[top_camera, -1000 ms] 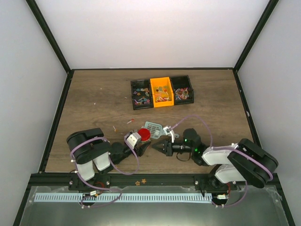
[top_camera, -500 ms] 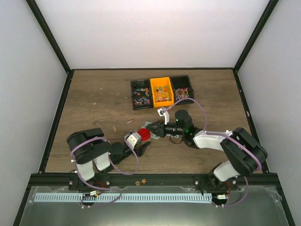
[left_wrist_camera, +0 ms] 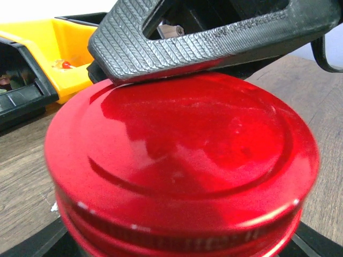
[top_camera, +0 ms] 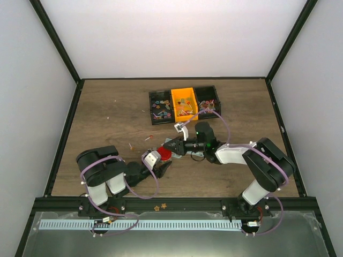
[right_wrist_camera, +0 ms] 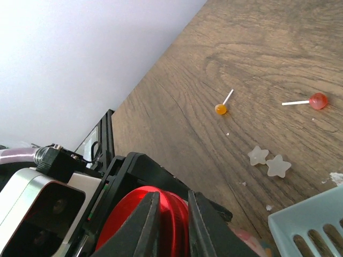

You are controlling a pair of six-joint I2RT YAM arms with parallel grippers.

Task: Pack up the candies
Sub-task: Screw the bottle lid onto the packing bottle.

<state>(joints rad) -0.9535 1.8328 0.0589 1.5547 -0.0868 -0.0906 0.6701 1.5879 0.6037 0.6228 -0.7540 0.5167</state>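
Note:
A jar with a red lid [top_camera: 164,153] sits low between the jaws of my left gripper [top_camera: 161,160], which is shut round the jar. The lid [left_wrist_camera: 182,155] fills the left wrist view. My right gripper [top_camera: 171,145] reaches in from the right, and its fingers [right_wrist_camera: 146,225] pinch the lid's rim [right_wrist_camera: 176,225] in a narrow gap. One right finger [left_wrist_camera: 214,37] lies on the lid's far edge. The candies lie in three bins [top_camera: 184,105]. Loose ones rest on the wood: an orange lollipop [right_wrist_camera: 220,109], a red lollipop [right_wrist_camera: 318,100] and two white stars [right_wrist_camera: 268,160].
A teal scoop [right_wrist_camera: 313,225] lies just right of the jar, partly under my right gripper. The yellow bin [left_wrist_camera: 59,59] stands between two black bins [top_camera: 159,105] at the back middle. A few candies [top_camera: 147,138] are scattered left of the jar.
My right arm moved a short way back and left, from just right of the jar onto its lid. Its jaws went from shut and empty to pinching the lid's rim. The left arm held still.

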